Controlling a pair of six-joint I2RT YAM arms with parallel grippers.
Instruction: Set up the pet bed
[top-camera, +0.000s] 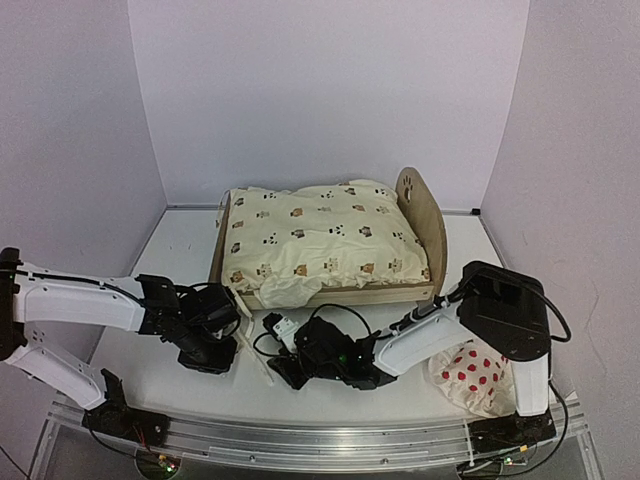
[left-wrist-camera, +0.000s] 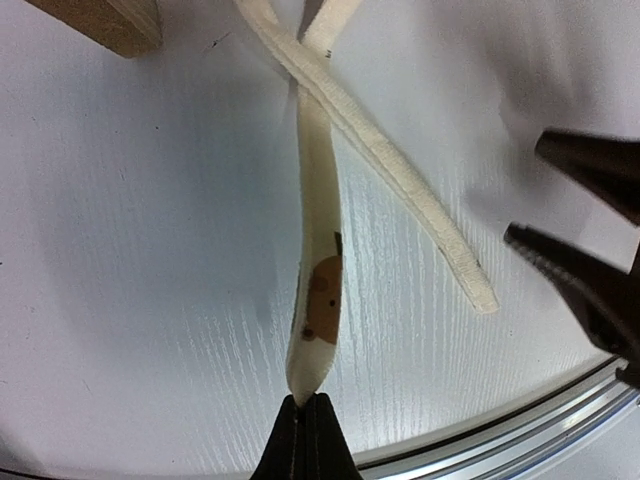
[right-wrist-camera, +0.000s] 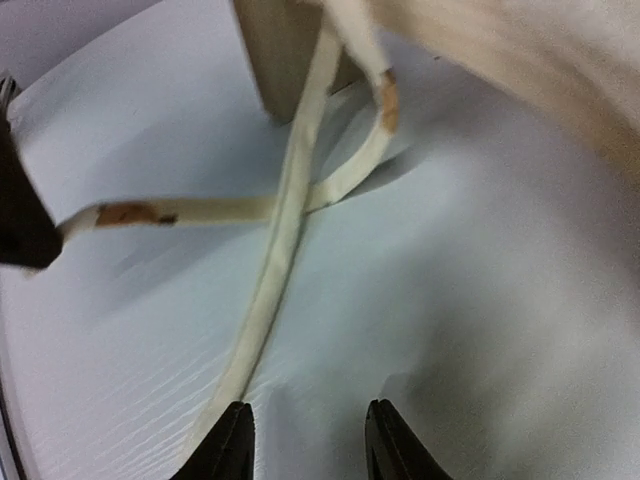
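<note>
Bright even light, soft shadows, overhead sharp, pet bed (right-wrist-camera: 285, 55) blurred in right wrist view

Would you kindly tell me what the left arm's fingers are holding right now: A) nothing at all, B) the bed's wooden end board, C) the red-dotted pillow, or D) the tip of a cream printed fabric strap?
D: in the left wrist view the left fingers are shut together on the very tip of the cream strap, which runs away from them across the white table.
</note>
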